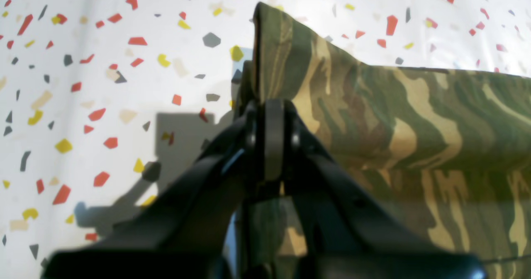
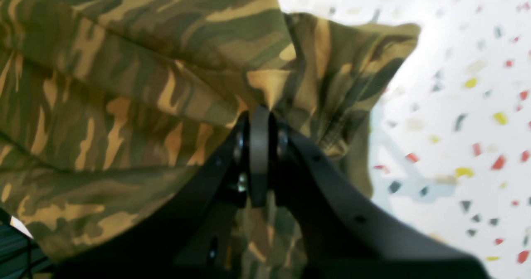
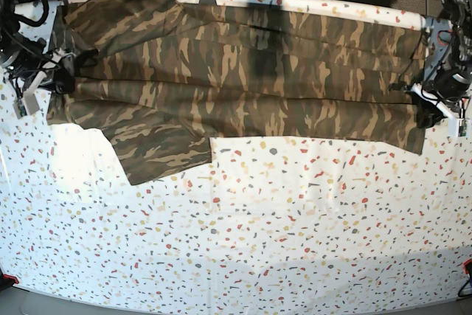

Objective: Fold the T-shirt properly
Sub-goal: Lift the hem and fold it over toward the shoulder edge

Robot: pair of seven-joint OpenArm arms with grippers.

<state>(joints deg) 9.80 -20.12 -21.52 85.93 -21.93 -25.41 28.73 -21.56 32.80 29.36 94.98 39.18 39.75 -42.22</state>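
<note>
T-shirt [image 3: 243, 79] stretched across the far side of your speckled table [image 3: 258, 234], one sleeve hanging toward you, left gripper [image 1: 271, 105] clamped tight on one end, right gripper [image 2: 260, 111] pinching the other.

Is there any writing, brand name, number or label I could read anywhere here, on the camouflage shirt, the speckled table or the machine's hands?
No readable text in any view.
T-shirt: camouflage pattern only; no label or print shows.
Table cover: coloured flecks, no letters or numbers.
Left hand and right hand: plain black, no markings visible.
Equipment at the far edge in the base view: too dark and small to tell.
</note>
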